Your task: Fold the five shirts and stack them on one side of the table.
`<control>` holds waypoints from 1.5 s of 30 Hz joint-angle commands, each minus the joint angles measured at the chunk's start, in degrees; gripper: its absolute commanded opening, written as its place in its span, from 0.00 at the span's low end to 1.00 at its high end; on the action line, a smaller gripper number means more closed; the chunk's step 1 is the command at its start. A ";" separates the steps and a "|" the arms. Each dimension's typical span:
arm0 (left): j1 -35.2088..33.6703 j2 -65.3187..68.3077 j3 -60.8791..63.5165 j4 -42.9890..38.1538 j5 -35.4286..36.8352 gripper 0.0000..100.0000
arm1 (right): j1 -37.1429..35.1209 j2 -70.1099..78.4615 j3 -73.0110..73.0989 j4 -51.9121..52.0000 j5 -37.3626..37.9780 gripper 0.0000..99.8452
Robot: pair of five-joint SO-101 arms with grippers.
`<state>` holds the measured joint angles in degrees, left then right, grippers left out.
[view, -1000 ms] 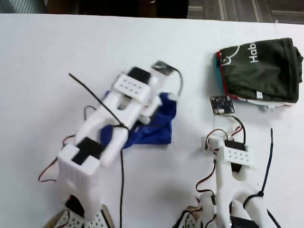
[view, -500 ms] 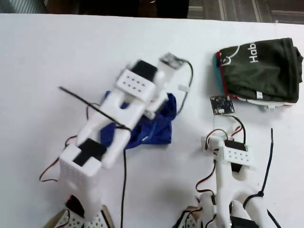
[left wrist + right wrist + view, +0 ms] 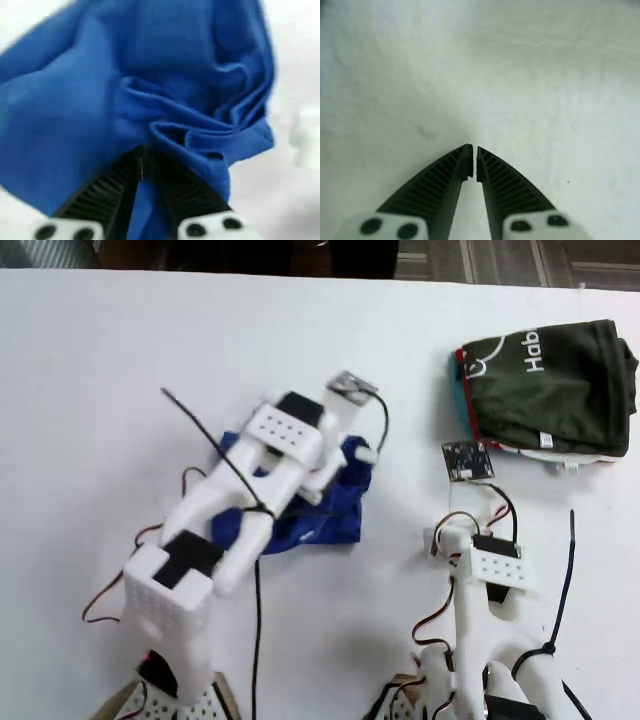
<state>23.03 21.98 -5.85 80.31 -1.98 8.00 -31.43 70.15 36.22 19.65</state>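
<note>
- The right arm (image 3: 490,580) is seen at the near right of the white table (image 3: 100,360), its wrist pointed towards the far side.
- The right gripper (image 3: 474,150) is held over bare table; its black ribbed fingers are drawn almost together, with only a thin slit left between the tips, and nothing is gripped between them.
- The left arm (image 3: 235,505) is stretched from the near left edge diagonally towards the middle of the table, and much of the cloth under it is covered by it.
- The blue shirt (image 3: 335,515) is found left of the middle of the table, crumpled into loose folds rather than laid flat.
- The left gripper (image 3: 142,162) is set down into this shirt; its fingers are closed together, and a pleat of the blue cloth is pinched between them.
- The stack of folded shirts (image 3: 470,400) is placed at the far right of the table, well apart from the blue shirt.
- A dark green shirt (image 3: 560,370) lies on top of the stack, and red, teal and white edges can be made out beneath it.
</note>
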 commanded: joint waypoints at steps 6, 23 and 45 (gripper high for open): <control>7.56 -1.23 -3.21 7.47 -0.18 0.03 | 0.22 -0.31 -0.35 -0.84 0.44 0.02; -5.36 2.20 -10.86 1.76 -0.44 0.03 | 0.22 -0.31 -0.35 -0.84 0.44 0.02; 6.15 0.53 -7.34 8.88 -0.09 0.03 | 0.22 -0.22 -0.35 -0.92 0.44 0.02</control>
<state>25.23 27.16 -12.53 86.90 -1.80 8.00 -31.43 70.15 36.22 19.65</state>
